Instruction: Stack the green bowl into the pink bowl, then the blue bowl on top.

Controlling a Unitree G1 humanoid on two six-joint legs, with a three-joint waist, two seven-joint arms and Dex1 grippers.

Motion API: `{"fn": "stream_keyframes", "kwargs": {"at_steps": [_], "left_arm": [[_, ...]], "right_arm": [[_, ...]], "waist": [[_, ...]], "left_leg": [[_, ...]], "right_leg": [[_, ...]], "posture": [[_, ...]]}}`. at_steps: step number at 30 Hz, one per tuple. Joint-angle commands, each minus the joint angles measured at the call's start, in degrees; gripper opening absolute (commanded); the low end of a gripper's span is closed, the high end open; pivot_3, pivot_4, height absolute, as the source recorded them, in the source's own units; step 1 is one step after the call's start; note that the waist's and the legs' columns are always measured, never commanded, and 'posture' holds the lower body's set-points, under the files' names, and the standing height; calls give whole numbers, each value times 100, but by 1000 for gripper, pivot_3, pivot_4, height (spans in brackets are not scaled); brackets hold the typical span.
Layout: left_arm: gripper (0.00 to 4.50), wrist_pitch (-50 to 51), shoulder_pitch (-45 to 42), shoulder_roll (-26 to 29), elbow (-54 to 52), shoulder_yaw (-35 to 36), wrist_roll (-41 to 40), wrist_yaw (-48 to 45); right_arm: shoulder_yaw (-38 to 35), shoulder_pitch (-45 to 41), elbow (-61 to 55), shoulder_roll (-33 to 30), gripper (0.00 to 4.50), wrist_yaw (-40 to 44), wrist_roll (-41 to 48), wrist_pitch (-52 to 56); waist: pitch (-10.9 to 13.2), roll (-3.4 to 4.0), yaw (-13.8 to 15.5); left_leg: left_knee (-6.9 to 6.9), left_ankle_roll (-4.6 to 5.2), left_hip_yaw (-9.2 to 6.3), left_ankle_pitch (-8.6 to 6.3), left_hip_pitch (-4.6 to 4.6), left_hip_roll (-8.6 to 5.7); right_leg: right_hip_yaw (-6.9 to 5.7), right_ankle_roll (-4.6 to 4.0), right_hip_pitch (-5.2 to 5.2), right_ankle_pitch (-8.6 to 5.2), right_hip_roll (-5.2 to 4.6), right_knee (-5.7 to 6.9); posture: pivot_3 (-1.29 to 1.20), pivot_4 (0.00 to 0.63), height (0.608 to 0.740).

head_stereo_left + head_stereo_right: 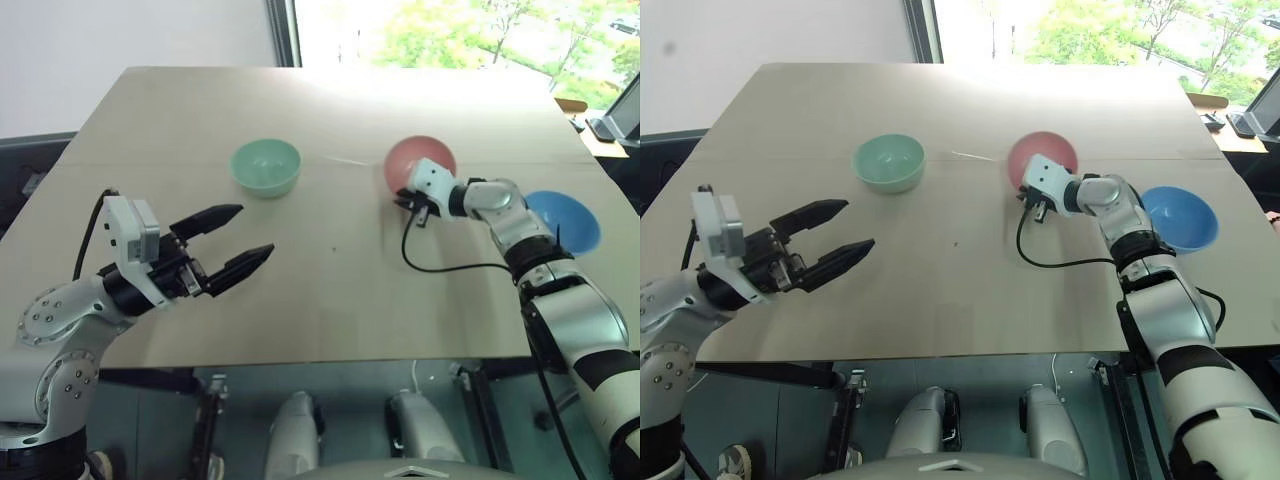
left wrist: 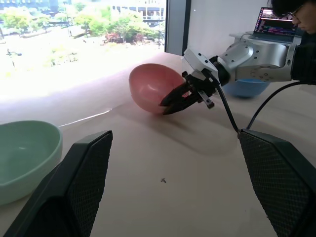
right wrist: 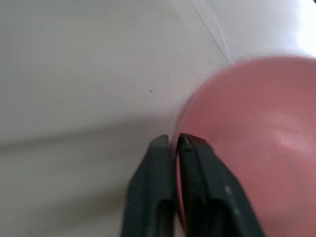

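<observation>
My black fingers (image 3: 197,163) pinch a salmon-pink bowl (image 1: 425,158); nearby sit a mint-green bowl (image 1: 266,166) and a sky-blue bowl (image 1: 570,218) on my plain beige surface (image 1: 330,290).

Smooth plastic pink bowl (image 2: 150,86) (slightly glossy) on a matt table (image 1: 330,290).

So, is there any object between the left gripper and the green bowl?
No. Only bare table lies between the open left gripper and the green bowl. The pink bowl sits off to the side, pinched by the right gripper.
</observation>
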Motion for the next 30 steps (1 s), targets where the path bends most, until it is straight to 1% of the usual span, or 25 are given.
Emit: {"fn": "stream_keyframes", "kwargs": {"at_steps": [1, 5, 7, 9, 11, 13, 16, 19, 22, 27, 28, 30], "left_arm": [[4319, -95, 26, 8, -298, 143, -106, 98], [4319, -99, -66, 14, -305, 62, -122, 169], [4319, -122, -107, -5, -270, -10, -81, 177], [4319, -171, -119, -58, -219, -106, 3, 186], [4319, -203, -129, -123, -190, -187, 66, 227], [4319, -223, -126, -164, -202, -245, 104, 258], [4319, -217, -151, -204, -204, -297, 106, 287], [4319, -235, -146, -203, -155, -287, 112, 258], [4319, -249, -122, -196, -142, -284, 119, 244], [4319, -282, -145, -183, -86, -327, 166, 211], [4319, -291, -148, -186, -79, -342, 178, 207], [4319, -307, -150, -192, -69, -360, 192, 200]], "right_arm": [[-74, -150, -72, -31, 84, 29, -48, -241], [-165, 142, -900, -90, 84, 690, 287, -147], [-170, 505, -1772, -137, 84, 988, 513, 32], [-116, 976, -2904, -194, 84, 1304, 780, 452], [-56, 1415, -3975, -256, 84, 1420, 935, 1054], [-14, 1738, -4763, -335, 84, 1492, 1014, 1569], [58, 2096, -5614, -449, 84, 1520, 1038, 2208], [150, 2304, -6046, -589, 84, 1535, 990, 2665], [259, 2415, -6193, -719, 84, 1520, 904, 2827], [374, 2450, -6573, -733, 84, 1602, 1093, 3443], [390, 2447, -6629, -751, 573, 1609, 1102, 3544], [419, 2457, -6806, -791, 926, 1667, 1183, 3822]], "waist": [[0, 0, -1], [1, 1, 5], [1, 1, 11], [0, 1, 18], [0, 1, 31], [0, 1, 35], [0, 0, 39], [0, 0, 38], [-1, -1, 41], [-1, -1, 32], [-1, -1, 34], [-1, -1, 43]], "left_leg": [[0, 0, -1, 0, 0, 0], [-1, 0, -2, 0, -2, 0], [-1, 0, -2, 0, -3, 1], [-2, -1, -4, 0, -4, 1], [-3, -1, -7, 0, -6, 1], [-1, -1, -6, 0, -7, 1], [2, -1, -7, 0, -4, 1], [2, 0, -8, 0, -1, 1], [2, 0, -8, 0, -2, 1], [2, 1, -9, -1, -2, 0], [2, 1, -10, -1, -2, 1], [2, 1, -10, -1, -3, 1]], "right_leg": [[-1, 0, 0, 0, 1, 0], [-1, 0, -1, 0, 1, -1], [-2, 0, 0, 0, 0, -1], [-4, 0, 0, 0, 0, -2], [-7, 0, 0, 0, 0, -4], [-7, 0, -1, 0, 0, -2], [-7, 0, 1, 0, 0, 0], [-8, 0, 3, 0, 1, 1], [-9, 0, 3, 0, 1, 0], [-9, 0, 1, -1, 2, 0], [-9, 0, 1, -1, 3, 0], [-9, 0, 2, -1, 3, -1]], "posture": [[0, 150, 740], [0, 150, 740], [0, 150, 740], [0, 150, 740], [0, 150, 740], [0, 150, 740], [0, 150, 740], [0, 150, 740], [0, 150, 740], [0, 150, 740], [0, 150, 740], [0, 150, 740]]}}
